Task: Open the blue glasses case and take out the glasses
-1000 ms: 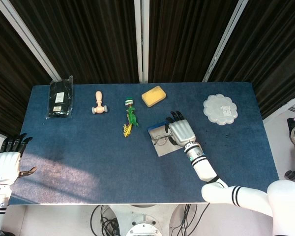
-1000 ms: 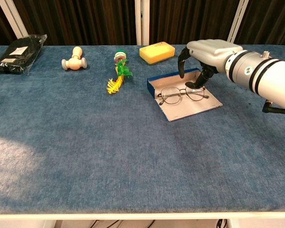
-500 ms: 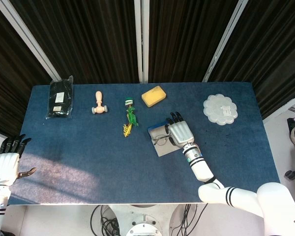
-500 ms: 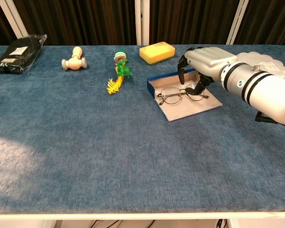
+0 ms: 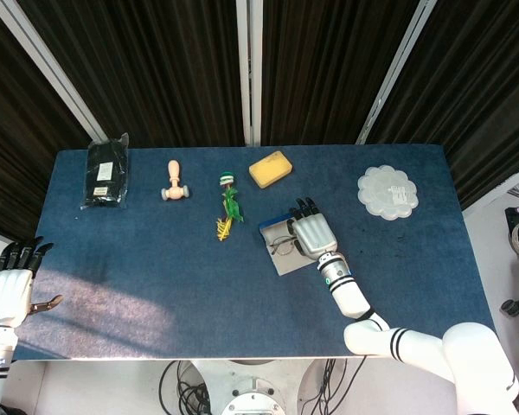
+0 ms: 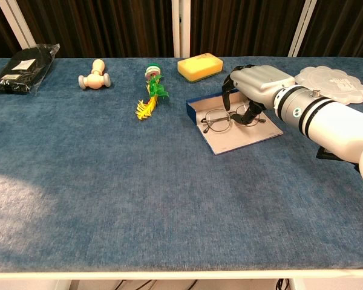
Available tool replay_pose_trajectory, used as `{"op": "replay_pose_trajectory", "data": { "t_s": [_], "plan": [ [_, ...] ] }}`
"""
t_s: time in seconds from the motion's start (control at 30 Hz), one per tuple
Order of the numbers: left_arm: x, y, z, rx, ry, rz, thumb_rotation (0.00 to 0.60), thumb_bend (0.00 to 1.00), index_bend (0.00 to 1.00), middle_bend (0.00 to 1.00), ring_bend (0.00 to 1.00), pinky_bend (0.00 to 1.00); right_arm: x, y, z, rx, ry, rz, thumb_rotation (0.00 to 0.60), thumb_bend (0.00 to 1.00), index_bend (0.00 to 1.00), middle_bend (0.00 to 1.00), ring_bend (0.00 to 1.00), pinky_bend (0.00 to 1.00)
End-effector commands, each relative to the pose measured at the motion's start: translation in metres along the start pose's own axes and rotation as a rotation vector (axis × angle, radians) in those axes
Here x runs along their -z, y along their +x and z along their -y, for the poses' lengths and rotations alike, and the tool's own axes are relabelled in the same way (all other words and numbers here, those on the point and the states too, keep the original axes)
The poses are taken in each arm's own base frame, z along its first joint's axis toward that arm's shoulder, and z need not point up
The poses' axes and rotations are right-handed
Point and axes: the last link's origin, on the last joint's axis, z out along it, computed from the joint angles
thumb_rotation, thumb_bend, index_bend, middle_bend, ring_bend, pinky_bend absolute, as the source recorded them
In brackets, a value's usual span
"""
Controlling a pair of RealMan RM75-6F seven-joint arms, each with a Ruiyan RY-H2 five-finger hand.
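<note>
One right hand curls narrow over glasses in the open blue glasses case, grip unclear; sponge beyond fingertips, plate beside wrist. Left hand spread off-table.

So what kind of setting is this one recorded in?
Most likely a lab or robot data-collection station rather than a home: a table covered in blue cloth, dark curtains behind it, and unrelated props in a row, such as a yellow sponge and a wooden massager.
</note>
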Motion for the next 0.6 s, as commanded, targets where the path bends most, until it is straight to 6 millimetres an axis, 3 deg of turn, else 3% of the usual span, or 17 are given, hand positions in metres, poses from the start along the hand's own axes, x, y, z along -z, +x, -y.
{"op": "replay_pose_trajectory", "data": {
  "t_s": [0.03,0.33,0.6],
  "plan": [
    [0.0,0.0,0.0,0.001,0.0,0.001,0.6,0.05,0.16,0.04,0.0,0.01,0.0,-0.001,0.0,-0.007,0.0,0.003,0.6,0.38,0.58,0.23,0.0,0.0],
    [0.001,0.0,0.001,0.001,0.001,0.0,0.6,0.05,0.16,0.04,0.0,0.01,0.004,0.001,-0.004,-0.017,-0.004,-0.012,0.6,0.44,0.69,0.26,0.0,0.0],
    [0.002,0.002,0.001,-0.001,0.0,-0.006,0.6,0.05,0.16,0.04,0.0,0.01,0.024,0.023,-0.004,0.0,0.043,-0.078,0.6,0.44,0.7,0.26,0.0,0.0]
  ]
}}
